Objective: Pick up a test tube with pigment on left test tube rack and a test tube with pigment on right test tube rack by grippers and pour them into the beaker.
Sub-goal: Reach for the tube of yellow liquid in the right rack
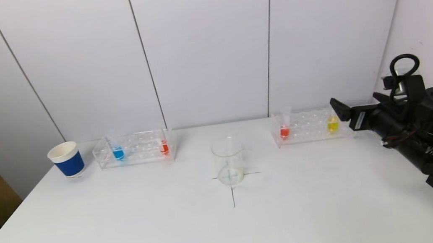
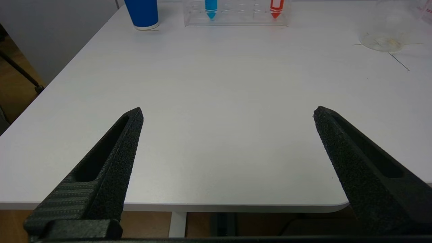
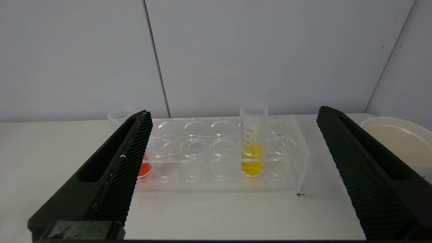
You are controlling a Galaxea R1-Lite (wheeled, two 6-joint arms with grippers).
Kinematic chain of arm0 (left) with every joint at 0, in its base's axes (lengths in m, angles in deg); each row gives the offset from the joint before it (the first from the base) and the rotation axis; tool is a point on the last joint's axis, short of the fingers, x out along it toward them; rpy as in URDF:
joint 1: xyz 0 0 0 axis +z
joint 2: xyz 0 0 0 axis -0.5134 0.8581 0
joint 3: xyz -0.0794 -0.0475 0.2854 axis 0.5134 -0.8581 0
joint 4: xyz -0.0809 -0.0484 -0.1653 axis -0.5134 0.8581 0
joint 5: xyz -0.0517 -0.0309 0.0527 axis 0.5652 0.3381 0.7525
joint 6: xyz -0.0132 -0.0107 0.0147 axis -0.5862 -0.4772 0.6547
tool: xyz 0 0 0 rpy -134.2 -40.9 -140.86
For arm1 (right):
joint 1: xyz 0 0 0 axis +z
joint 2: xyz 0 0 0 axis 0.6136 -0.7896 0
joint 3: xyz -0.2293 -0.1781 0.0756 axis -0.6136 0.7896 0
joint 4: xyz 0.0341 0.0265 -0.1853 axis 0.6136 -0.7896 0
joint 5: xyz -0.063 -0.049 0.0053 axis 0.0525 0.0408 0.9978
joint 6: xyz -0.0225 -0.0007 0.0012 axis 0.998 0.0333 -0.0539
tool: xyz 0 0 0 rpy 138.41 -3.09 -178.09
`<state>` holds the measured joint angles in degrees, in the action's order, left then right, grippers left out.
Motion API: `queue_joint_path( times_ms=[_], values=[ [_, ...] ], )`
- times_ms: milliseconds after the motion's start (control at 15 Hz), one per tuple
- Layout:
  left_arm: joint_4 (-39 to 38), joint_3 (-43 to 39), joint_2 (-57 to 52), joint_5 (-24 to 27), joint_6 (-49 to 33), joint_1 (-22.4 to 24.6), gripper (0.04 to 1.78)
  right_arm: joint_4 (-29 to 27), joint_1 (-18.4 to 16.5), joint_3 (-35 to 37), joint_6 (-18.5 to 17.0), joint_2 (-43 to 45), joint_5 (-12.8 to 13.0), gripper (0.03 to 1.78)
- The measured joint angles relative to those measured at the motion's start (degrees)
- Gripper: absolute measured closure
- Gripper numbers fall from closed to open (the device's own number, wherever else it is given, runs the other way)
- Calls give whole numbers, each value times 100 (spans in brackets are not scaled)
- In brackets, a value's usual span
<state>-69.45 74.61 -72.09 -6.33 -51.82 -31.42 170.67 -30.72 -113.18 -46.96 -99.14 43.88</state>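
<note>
Blue paper cup [image 1: 66, 159] stands farthest to my left on the white surface [image 1: 131, 235], well ahead of my left gripper [image 2: 228, 114]. That gripper hangs well above the near edge of the surface, jaws spread wide with nothing between them. Just to the right of the cup sits the left test tube rack [image 1: 134, 148], clear plastic, holding a blue-pigment tube [image 1: 118, 152] at its left end and a red-pigment tube [image 1: 163, 146] at its right end; both lie far ahead of my left gripper. The glass beaker [image 1: 228, 161] stands upright on a drawn cross, ahead and to the right of that gripper, and looks empty. Farther right is the right test tube rack [image 3: 222, 155], directly in front of my right gripper [image 3: 233, 114]. An orange-red tube [image 1: 284, 130] sits at its left end, and a yellow-pigment tube [image 3: 252, 148] stands upright near its right end, framed between my right gripper's wide-open, empty jaws, not touching them. A white bowl [image 3: 398, 138] lies beyond that gripper's right finger.
</note>
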Motion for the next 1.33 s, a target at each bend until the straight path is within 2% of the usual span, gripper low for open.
queue_joint_path(
  times_ms=[267,1333],
  values=[
    [0,0,0,2,2,0,6,7,4,-238,-2,-413,152,4],
    [0,0,0,2,2,0,6,5,-151,-1250,13,-1497,172,4]
  ],
)
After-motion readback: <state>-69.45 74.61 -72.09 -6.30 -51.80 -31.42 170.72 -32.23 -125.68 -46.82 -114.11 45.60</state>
